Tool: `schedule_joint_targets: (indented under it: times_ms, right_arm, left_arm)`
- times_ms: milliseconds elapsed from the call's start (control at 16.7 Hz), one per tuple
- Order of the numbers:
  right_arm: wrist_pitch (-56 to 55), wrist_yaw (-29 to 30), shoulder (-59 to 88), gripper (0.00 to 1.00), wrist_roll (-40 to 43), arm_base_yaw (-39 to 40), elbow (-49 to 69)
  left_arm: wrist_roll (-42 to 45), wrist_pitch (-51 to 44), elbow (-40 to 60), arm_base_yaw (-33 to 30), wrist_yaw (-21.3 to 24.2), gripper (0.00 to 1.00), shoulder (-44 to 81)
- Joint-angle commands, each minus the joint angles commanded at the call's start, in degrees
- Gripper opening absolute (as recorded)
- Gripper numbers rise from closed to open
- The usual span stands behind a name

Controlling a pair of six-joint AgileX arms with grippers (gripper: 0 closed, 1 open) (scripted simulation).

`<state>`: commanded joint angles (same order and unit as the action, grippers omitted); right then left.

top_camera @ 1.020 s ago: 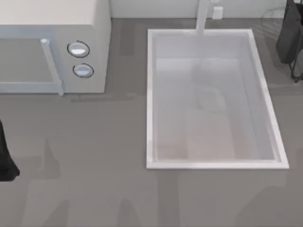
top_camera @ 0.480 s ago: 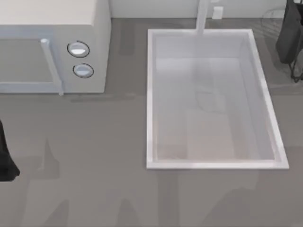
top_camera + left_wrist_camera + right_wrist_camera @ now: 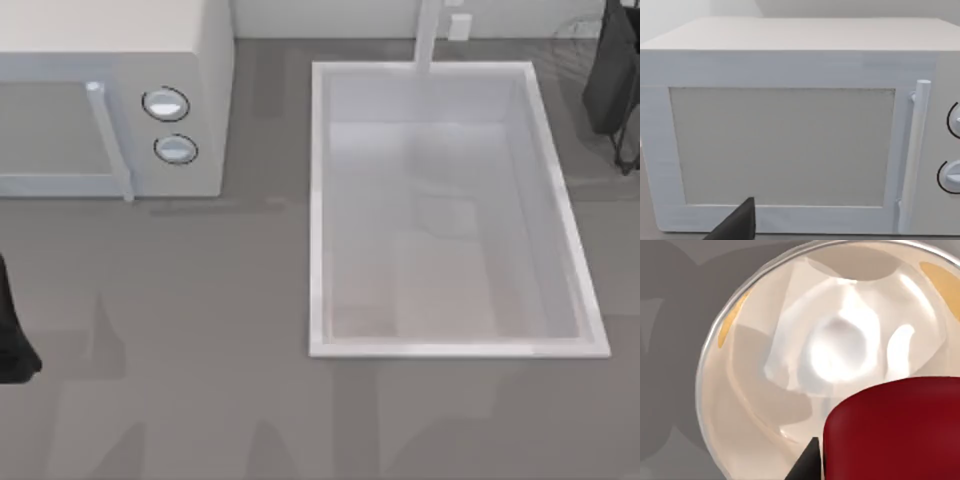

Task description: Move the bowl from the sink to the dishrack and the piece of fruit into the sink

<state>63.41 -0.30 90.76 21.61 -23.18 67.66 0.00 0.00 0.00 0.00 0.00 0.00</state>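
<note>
The right arm (image 3: 610, 70) is out of the top view; just beyond the far right corner of the sink (image 3: 316, 200), the dark part and faint wires of the dishrack (image 3: 578, 30). Under the right gripper (image 3: 807, 462), close up: the piece of fruit (image 3: 895, 430), red and glossy, over a pale round dish (image 3: 755, 380), perhaps resting in it. Cannot tell whether gripped. Well left of the sink, parked: the left arm (image 3: 12, 340), left gripper (image 3: 737, 225) facing the microwave (image 3: 785, 145); grip not discernible either.
</note>
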Motion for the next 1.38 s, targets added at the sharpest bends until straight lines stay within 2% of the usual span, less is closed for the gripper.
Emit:
schedule_joint_targets:
  times_ms: [240,480,720,1080,1380]
  right_arm:
    - [-3.5,1.6,0.3,0.0,-1.2,1.5,-0.1]
    - [-16.5,7.0,1.3,0.0,-5.0,7.4,-1.4]
    - [-36.8,14.7,2.6,0.0,-9.5,17.1,-4.7]
    - [-73.9,27.0,4.1,0.0,-15.1,36.3,-14.0]
    - [-100.2,34.7,3.1,0.0,-19.3,51.2,-22.1]
  left_arm:
    - [0.0,0.0,0.0,0.0,0.0,1.0,0.0]
    - [0.0,0.0,0.0,0.0,0.0,1.0,0.0]
    - [0.0,0.0,0.0,0.0,0.0,1.0,0.0]
    - [0.0,0.0,0.0,0.0,0.0,1.0,0.0]
    - [0.0,0.0,0.0,0.0,0.0,1.0,0.0]
